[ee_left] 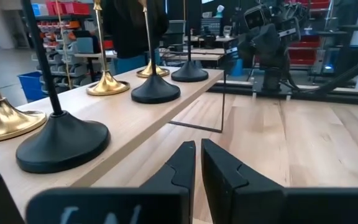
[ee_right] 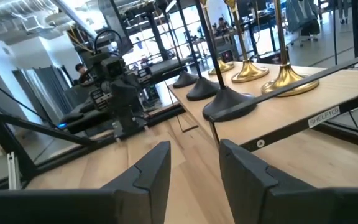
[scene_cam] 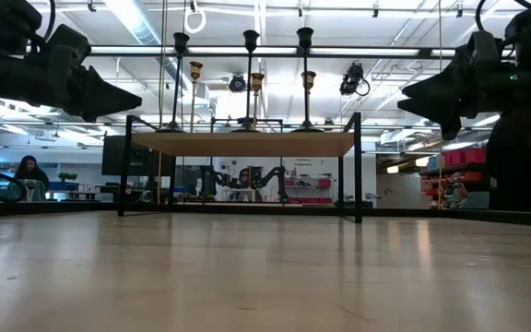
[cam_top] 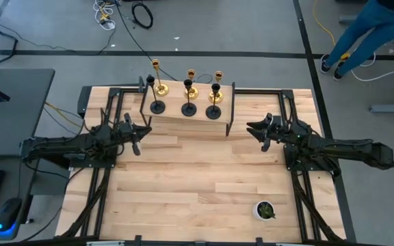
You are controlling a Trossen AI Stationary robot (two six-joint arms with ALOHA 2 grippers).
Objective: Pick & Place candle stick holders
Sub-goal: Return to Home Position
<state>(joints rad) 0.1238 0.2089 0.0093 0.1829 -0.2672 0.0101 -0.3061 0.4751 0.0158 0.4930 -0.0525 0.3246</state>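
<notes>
The placing part of the job looks finished. All six candle holders stand upright on the shelf (cam_top: 173, 116) at the far end of the table (cam_top: 197, 181). The three gold candle holders (cam_top: 191, 92) form the back row and the three black candle holders (cam_top: 189, 109) form the front row, each black one just in front of a gold one. In the high view the black row slants slightly across the shelf, but the spacing looks even and none of the holders leans or touches its neighbour. No holder is on the table top itself, and neither arm carries one. The left gripper (ee_left: 197, 146) hangs above the table off the shelf's left end, apart from it, with its fingers pressed almost together and only a thin slit between them. The right gripper (ee_right: 194, 146) hangs off the shelf's right end, also apart from it, with its fingers spread and nothing between them. A small white pot with a plant (cam_top: 265, 210) sits alone near the front right of the table and is no part of the work. Judging from this, all that remains is for both arms to settle into their resting pose.
</notes>
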